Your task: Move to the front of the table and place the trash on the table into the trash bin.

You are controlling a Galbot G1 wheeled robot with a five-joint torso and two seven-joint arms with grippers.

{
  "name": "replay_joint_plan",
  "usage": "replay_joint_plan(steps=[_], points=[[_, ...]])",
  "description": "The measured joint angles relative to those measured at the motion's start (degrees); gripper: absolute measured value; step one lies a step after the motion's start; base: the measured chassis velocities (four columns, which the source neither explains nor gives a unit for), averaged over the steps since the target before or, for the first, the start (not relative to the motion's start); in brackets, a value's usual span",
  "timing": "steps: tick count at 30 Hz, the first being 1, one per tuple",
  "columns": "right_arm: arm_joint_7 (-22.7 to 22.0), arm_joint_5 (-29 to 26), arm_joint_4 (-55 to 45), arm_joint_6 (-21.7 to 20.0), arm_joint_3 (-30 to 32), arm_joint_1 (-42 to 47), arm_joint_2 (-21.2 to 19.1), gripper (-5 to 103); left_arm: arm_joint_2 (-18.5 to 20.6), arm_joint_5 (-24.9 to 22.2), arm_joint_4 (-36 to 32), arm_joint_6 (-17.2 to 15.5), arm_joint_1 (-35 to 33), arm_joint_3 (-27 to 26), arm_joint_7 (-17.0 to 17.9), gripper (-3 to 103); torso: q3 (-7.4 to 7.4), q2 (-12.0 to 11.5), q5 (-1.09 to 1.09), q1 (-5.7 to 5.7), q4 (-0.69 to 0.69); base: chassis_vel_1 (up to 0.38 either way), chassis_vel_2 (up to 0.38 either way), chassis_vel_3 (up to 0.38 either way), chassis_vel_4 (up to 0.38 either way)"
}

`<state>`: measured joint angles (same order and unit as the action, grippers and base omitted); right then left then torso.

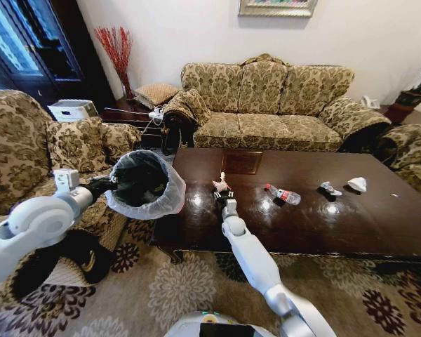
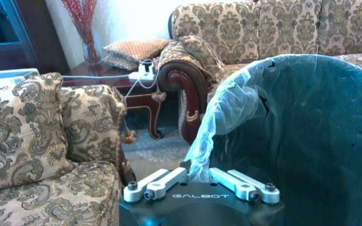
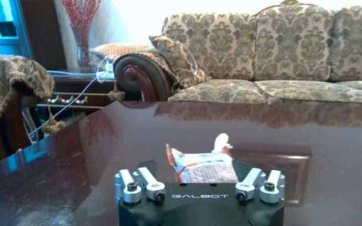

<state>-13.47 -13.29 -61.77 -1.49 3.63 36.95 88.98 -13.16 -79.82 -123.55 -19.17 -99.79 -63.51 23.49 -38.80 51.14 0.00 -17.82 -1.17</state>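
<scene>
Right gripper (image 1: 222,195) is down on the table (image 1: 379,225), jaws opening at a crumpled wrapper (image 3: 201,165) near the left end. It looks light and crushable (a pinch across the middle should do). Left gripper (image 1: 107,187) is clamped on the trash bin (image 1: 144,184) rim, held just off the table's left edge.

trash bin (image 1: 144,184) left of table (image 1: 379,225)

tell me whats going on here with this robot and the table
The robot is clearing trash from the table. Its left gripper holds the trash bin by its rim, up beside the table's end. Its right gripper is at a crumpled wrapper on the tabletop. A small bottle and two more scraps lie farther along.
</scene>
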Motion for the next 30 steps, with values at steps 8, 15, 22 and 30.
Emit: replay_joint_plan(steps=[8,15,22,30], points=[[-0.3,2.3,10.8,1.1,-0.1,-5.4,3.1,100,0.2,0.6,0.9,0.5,0.1,0.7,-0.9,0,0.0,0.0,0.0,0.0,-0.01,0.0,0.0,0.0,0.0],[0.0,2.2,14.1,2.5,0.3,-6.7,3.2,85,0.1,1.1,1.5,0.9,0.1,0.8,-1.5,0,0.0,0.0,0.0,0.0,0.0,0.0,0.0,0.0,0.0],[0.5,1.9,14.0,2.8,0.4,-6.4,2.8,58,0.2,1.6,1.5,1.0,0.1,1.0,-1.9,0,0.0,0.0,0.0,0.0,0.0,0.0,0.0,0.0,0.0],[0.5,1.9,12.8,2.6,0.4,-5.8,2.2,36,0.0,1.7,1.1,1.0,0.0,0.8,-1.9,0,0.0,0.0,0.01,0.0,0.0,0.0,0.0,0.0,0.0]])
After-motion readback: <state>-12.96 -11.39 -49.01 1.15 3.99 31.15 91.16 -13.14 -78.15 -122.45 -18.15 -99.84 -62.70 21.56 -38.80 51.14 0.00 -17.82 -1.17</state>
